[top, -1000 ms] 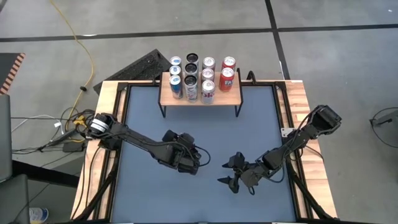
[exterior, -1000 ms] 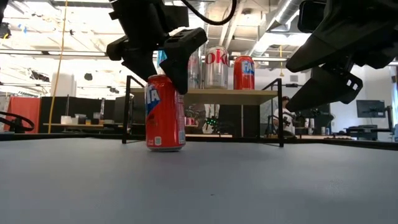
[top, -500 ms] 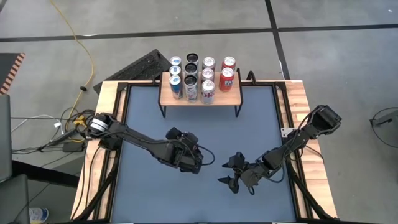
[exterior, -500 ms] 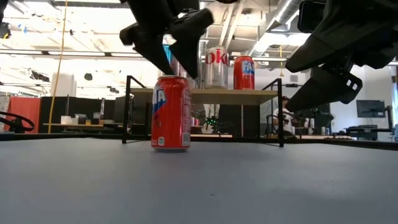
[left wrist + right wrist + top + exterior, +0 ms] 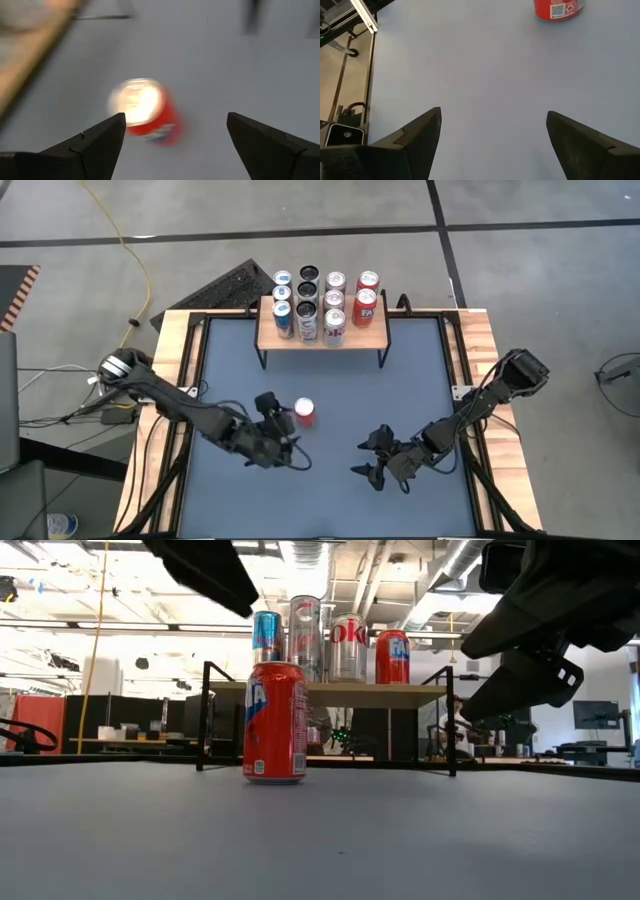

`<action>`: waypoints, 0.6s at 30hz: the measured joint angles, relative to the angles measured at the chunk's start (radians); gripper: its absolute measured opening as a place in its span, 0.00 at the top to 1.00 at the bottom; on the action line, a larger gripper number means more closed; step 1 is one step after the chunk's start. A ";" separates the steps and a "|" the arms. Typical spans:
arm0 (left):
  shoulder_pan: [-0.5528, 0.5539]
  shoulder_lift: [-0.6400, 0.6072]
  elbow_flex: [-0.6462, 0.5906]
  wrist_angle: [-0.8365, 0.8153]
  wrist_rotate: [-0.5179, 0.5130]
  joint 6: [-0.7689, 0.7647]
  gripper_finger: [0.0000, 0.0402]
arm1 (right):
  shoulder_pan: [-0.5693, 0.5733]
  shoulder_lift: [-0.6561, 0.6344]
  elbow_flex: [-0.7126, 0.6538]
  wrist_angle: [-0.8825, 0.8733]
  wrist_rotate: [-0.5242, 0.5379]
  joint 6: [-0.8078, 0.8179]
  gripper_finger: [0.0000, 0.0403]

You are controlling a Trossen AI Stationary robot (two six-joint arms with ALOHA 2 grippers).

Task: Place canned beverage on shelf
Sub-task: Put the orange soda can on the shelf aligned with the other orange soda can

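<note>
My left gripper (image 5: 275,442) gapes beside the upright can (image 5: 305,412); I should straddle it squarely before closing.

1. Silver can (image 5: 348,646) on the shelf (image 5: 330,688): red "oke" shows.
2. Red can (image 5: 393,656) on the shelf: white "FA" shows.
3. Red can (image 5: 275,721) on the surface: partial white letters, unreadable.

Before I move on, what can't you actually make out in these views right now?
- Red can: label smeared by motion blur in the left wrist view.
- Same can in the right wrist view: top cut off by the picture edge.
- Shelf: rear cans' labels too small in the high view.
</note>
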 joint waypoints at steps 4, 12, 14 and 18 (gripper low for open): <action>0.031 -0.107 -0.219 0.375 0.194 0.219 0.16 | -0.005 0.000 0.000 0.000 0.000 0.000 0.15; 0.118 -0.227 -0.461 0.693 0.210 0.403 0.16 | -0.005 0.000 0.000 0.006 0.000 0.001 0.15; 0.155 -0.235 -0.502 0.770 0.277 0.447 0.16 | -0.006 0.000 0.000 0.006 0.000 0.001 0.15; 0.234 -0.233 -0.547 0.791 0.304 0.496 0.16 | -0.006 0.000 0.000 0.007 0.000 0.009 0.15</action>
